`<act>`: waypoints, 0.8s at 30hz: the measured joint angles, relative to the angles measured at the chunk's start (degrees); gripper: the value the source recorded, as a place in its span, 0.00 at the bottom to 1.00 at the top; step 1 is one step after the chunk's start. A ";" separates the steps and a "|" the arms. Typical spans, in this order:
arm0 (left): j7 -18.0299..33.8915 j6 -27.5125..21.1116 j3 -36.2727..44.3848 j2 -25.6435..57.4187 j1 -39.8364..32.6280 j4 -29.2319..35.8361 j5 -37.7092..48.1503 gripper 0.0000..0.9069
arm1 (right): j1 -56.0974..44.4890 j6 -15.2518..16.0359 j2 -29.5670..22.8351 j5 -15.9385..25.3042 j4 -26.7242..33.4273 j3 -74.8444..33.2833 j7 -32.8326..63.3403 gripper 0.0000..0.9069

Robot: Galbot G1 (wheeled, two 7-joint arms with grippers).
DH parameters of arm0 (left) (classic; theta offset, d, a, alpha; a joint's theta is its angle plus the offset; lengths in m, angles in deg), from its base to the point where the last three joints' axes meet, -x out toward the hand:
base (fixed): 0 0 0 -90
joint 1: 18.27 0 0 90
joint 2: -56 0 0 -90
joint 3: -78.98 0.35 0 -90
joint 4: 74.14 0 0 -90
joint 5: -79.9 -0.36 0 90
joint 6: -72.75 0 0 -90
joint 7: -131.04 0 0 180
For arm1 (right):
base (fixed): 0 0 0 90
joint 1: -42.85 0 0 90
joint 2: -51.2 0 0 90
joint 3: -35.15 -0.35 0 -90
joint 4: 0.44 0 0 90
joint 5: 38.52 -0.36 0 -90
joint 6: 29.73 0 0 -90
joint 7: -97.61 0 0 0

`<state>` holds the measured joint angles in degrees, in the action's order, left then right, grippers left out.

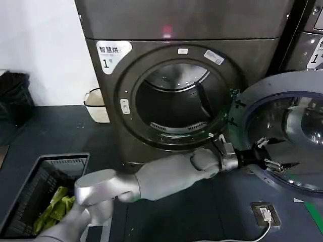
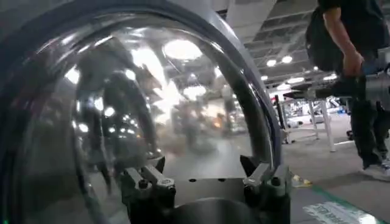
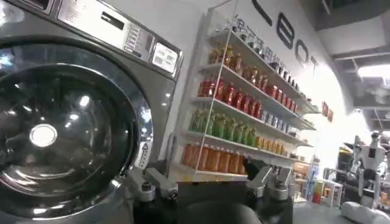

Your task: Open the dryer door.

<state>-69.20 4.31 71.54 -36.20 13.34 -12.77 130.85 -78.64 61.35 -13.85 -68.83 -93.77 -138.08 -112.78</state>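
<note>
The dryer (image 1: 252, 55) is a dark grey-brown machine with a white sticker marked "1" (image 1: 112, 54) and a small pink light (image 1: 167, 31). Its round drum mouth (image 1: 174, 101) stands uncovered. The dryer door (image 1: 262, 96) is swung wide out to the right, its dark grey inner face and domed glass turned toward me. My left arm reaches across the floor to it, and my left gripper (image 1: 270, 160) is open against the lower inner face. In the left wrist view the door's glass (image 2: 140, 97) looms just beyond my open left gripper (image 2: 204, 173). My right gripper (image 3: 207, 179) is open, holding nothing.
A dark laundry basket (image 1: 30, 196) with green cloth sits at the lower left, a small white basket (image 1: 96, 105) beside the dryer. A second machine (image 1: 308, 45) stands at the right. A floor socket with cable (image 1: 265, 214) lies under the door. Bottle shelves (image 3: 244, 122) face the right wrist.
</note>
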 joint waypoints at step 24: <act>1.89 7.92 2.99 31.09 2.26 27.75 1.78 1.00 | 2.65 0.68 2.40 3.12 -2.17 -3.87 1.60 1.00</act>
<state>-67.31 12.23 74.53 -5.11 15.60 14.98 132.63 -75.98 62.02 -11.45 -65.71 -95.94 -141.94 -111.18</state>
